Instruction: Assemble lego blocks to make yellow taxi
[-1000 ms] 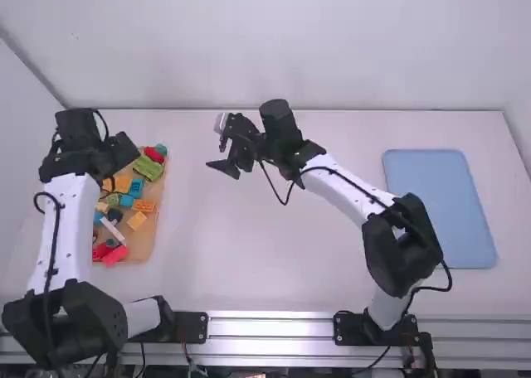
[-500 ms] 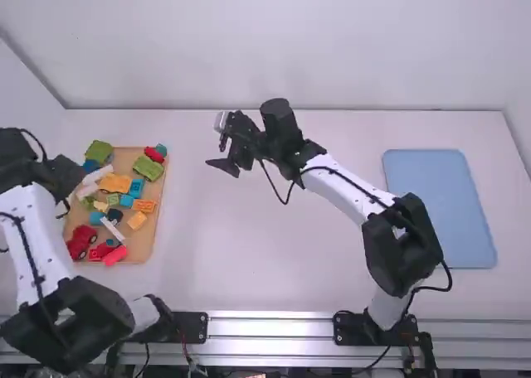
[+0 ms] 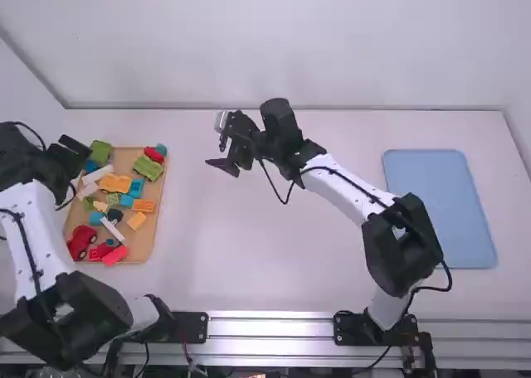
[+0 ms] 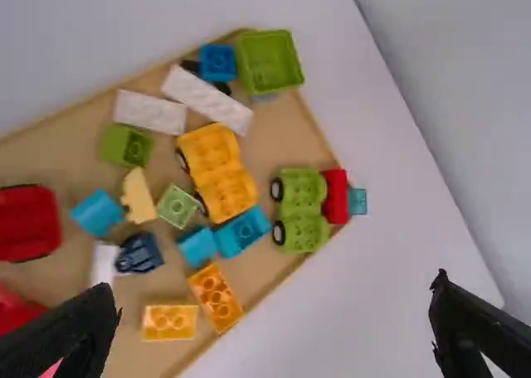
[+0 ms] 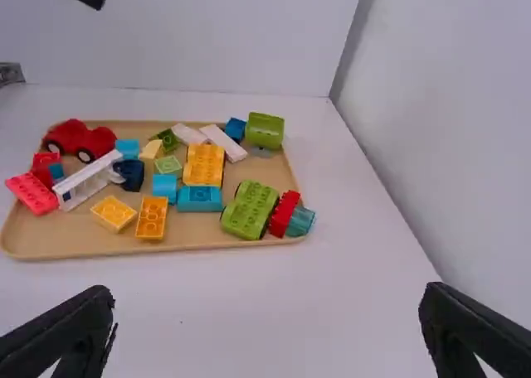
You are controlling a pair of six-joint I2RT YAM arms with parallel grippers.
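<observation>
Left gripper [image 4: 274,332]: fingers wide apart, nothing between them, by the far left corner of the wooden tray [image 3: 153,237]. Tray held loose blocks; no taxi assembled. Step in hand, as judged: choosing and picking the first taxi part. Yellow wheeled base [image 4: 217,172] sat in the tray, between the white bars [image 4: 206,99] and the blue bricks [image 4: 242,231], so it looked the likely start. Best pick: center above it, line the fingers up with its long sides, go down straight, close above the wheels, lift level. Crowding was the risk; a slanted approach could have dragged neighbors. Right gripper [image 5: 267,332]: open and empty, over mid-table, well apart from the tray; good spot to steady the base for stacking. Blue mat [image 3: 440,208] lay far right.
</observation>
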